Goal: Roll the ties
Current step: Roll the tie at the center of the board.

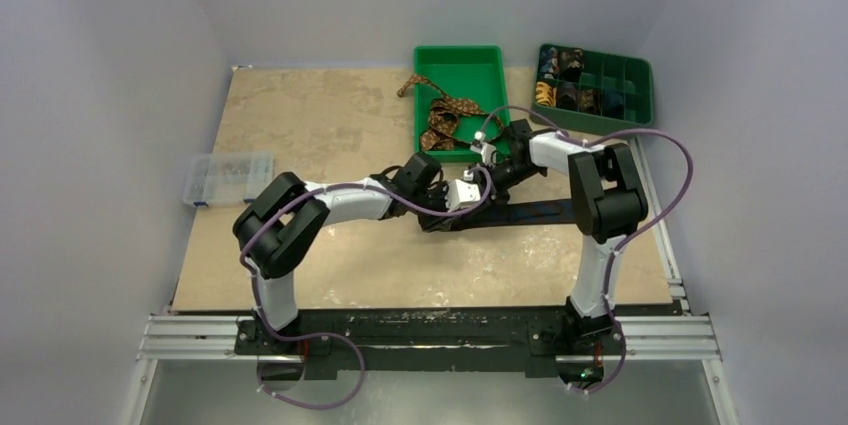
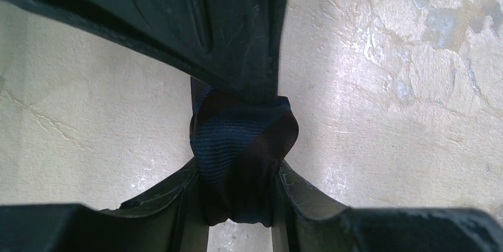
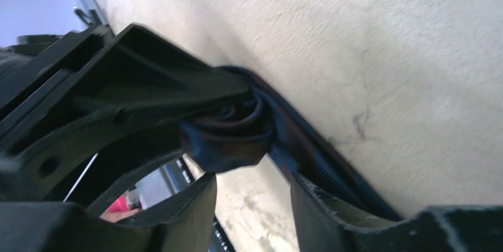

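A: Where is the dark tie [image 1: 530, 212] found?
B: Mid-way across the table [image 1: 330, 125], its coil clamped by the left gripper [image 2: 240, 151]; the right gripper [image 3: 252, 187] is parted just beside. Soft, slippery cloth is expected: the coil's sides should be gripped.

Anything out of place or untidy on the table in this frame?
Yes: the brown tie spills over the left rim of the green tray onto the table. It lies as a loose tangle, not a roll.
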